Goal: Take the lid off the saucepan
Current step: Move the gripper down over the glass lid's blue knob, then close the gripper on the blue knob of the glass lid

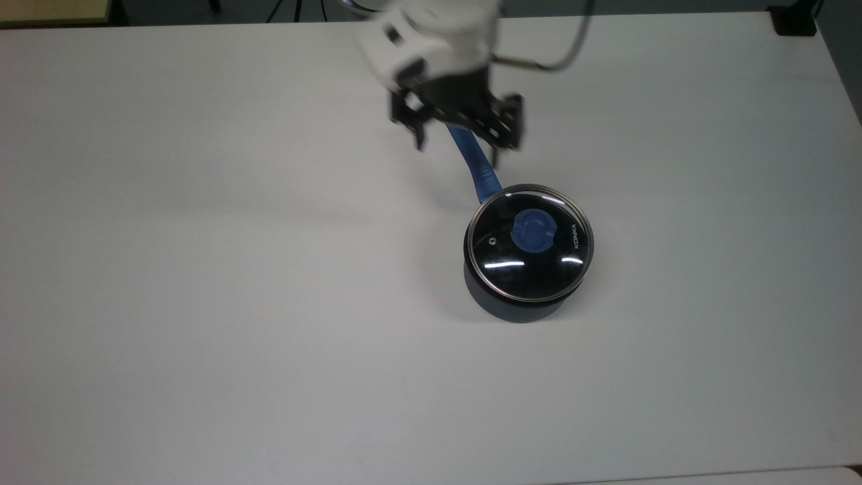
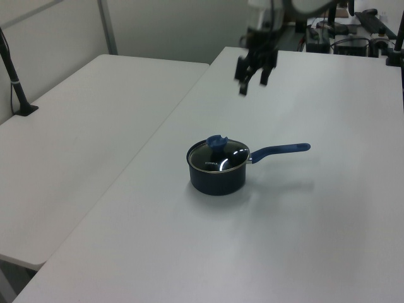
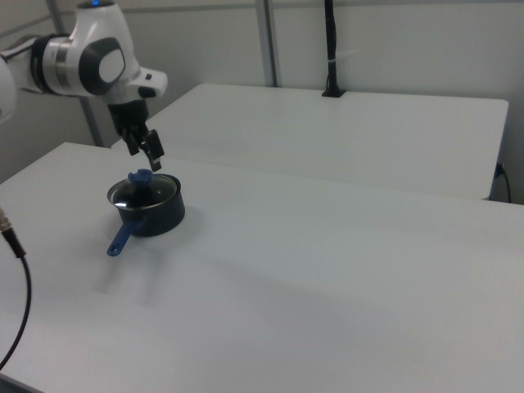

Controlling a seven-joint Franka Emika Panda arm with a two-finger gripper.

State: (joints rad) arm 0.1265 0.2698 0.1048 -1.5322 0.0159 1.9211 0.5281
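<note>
The saucepan (image 1: 513, 310) is a small dark pot standing on the white table (image 1: 202, 269), right of centre in the top view. Its long blue handle (image 1: 479, 170) points toward the top view's upper left. The glass lid (image 1: 532, 273) with its blue knob (image 1: 533, 230) rests flat on the pot. My gripper (image 1: 461, 149) hangs open in the air above the handle, apart from the lid. In the left view the gripper (image 2: 252, 84) is well above and behind the saucepan (image 2: 218, 180). In the right view the gripper (image 3: 145, 155) hovers just above the lid (image 3: 146, 190).
A second white table (image 2: 76, 126) adjoins this one on the left view's left, with a black clamped post (image 2: 16, 82) on it. A black clamp (image 1: 794, 20) sits at the top view's upper right corner. A cable (image 3: 16, 270) hangs at the right view's left edge.
</note>
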